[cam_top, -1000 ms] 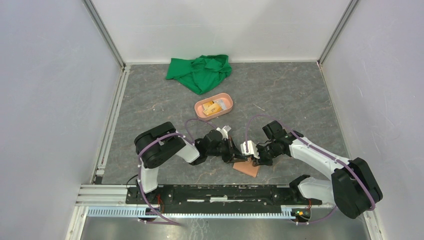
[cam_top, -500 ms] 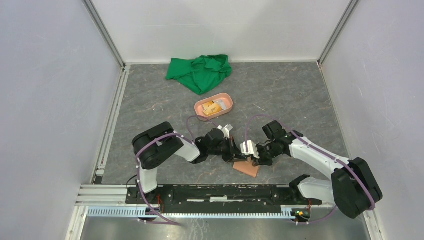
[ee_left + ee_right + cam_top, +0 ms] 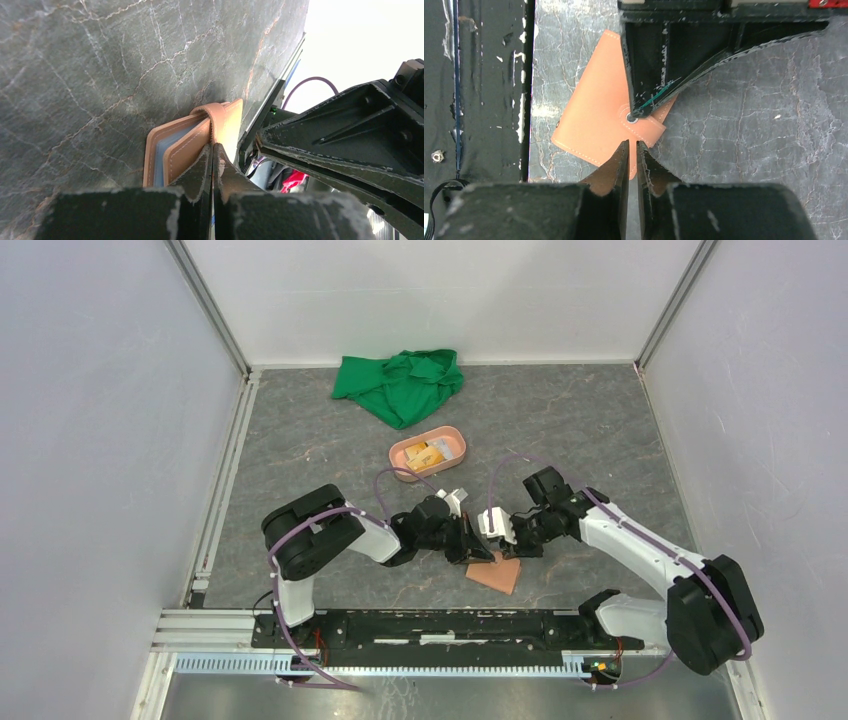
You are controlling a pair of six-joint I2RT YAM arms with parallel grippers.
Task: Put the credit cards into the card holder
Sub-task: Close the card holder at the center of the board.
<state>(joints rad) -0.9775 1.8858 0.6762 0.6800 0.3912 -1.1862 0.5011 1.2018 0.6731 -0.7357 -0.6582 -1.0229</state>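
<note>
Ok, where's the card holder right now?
Top view: the card holder lies flat on the table, near centre, just beyond the base rail. The left gripper tip is at its snap tab; the right gripper hovers over its edge.

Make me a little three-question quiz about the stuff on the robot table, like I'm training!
1. Which colour is the cloth? A red, B green, C yellow.
2. True or false: the wallet lies on the cloth.
3. Fill in: a light ____ card peeks out of the wallet.
Key: 1 B. 2 false, it lies on the table. 3 blue.
</note>
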